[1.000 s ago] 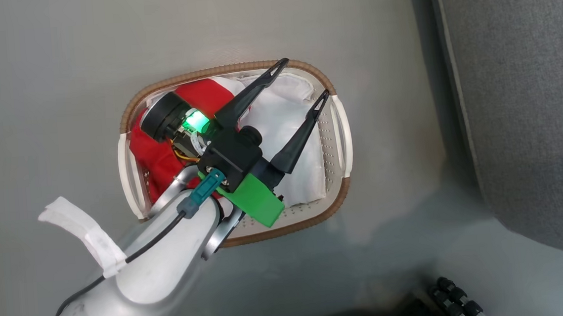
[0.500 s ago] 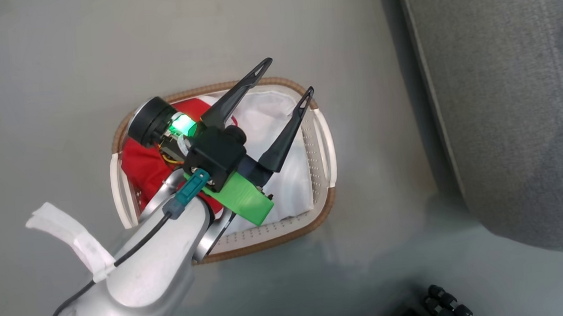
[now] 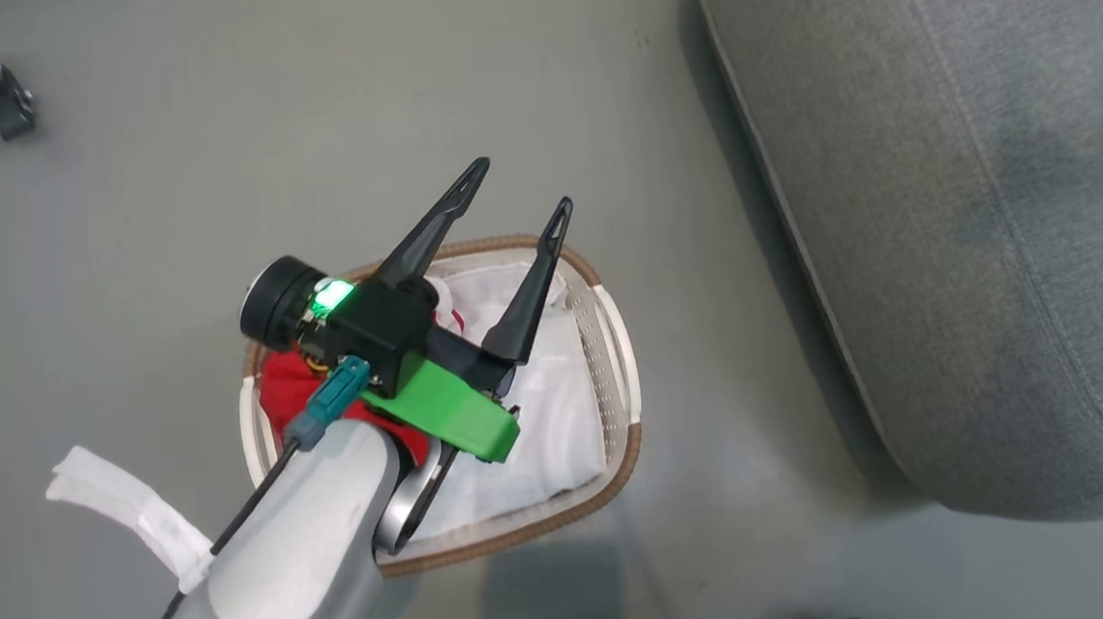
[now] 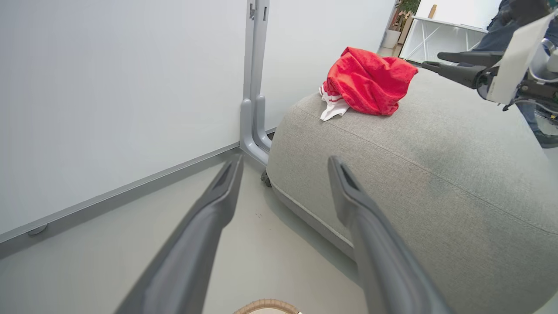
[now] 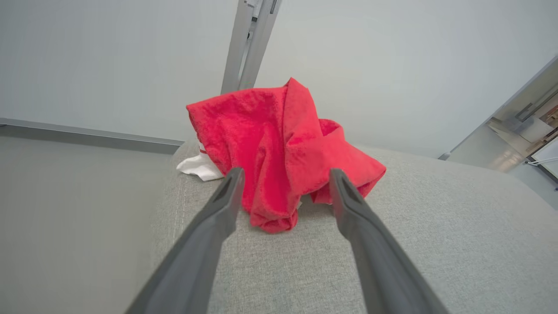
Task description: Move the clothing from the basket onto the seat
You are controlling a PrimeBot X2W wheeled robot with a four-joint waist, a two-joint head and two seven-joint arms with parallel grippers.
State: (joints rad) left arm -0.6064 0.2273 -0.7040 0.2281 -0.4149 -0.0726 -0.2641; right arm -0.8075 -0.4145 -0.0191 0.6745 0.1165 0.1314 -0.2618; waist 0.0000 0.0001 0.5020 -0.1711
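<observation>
The white basket (image 3: 615,363) with a brown rim stands on the floor. Red clothing (image 3: 284,398) lies at its left end on the white liner. My left gripper (image 3: 521,185) hovers open and empty over the basket, its tips past the far rim. In the left wrist view this left gripper (image 4: 283,162) points at the grey seat (image 4: 414,174). Another red garment (image 5: 279,144) with white trim lies bunched on the seat (image 5: 436,226). My right gripper (image 5: 285,174) is open, its tips at either side of the garment's near edge. The right gripper (image 4: 431,60) also appears beside the red garment (image 4: 370,80).
The seat (image 3: 944,224) is to the right of the basket, with a strip of bare floor between. A grey metal post (image 4: 255,87) and white wall panels stand behind the seat. A person's shoe (image 4: 547,138) is beyond the seat. A castor (image 3: 5,107) is at the far left.
The head camera has swung toward the seat, so the basket sits lower in the picture. The left gripper stays open over the basket. The right gripper has opened at the garment on the seat.
</observation>
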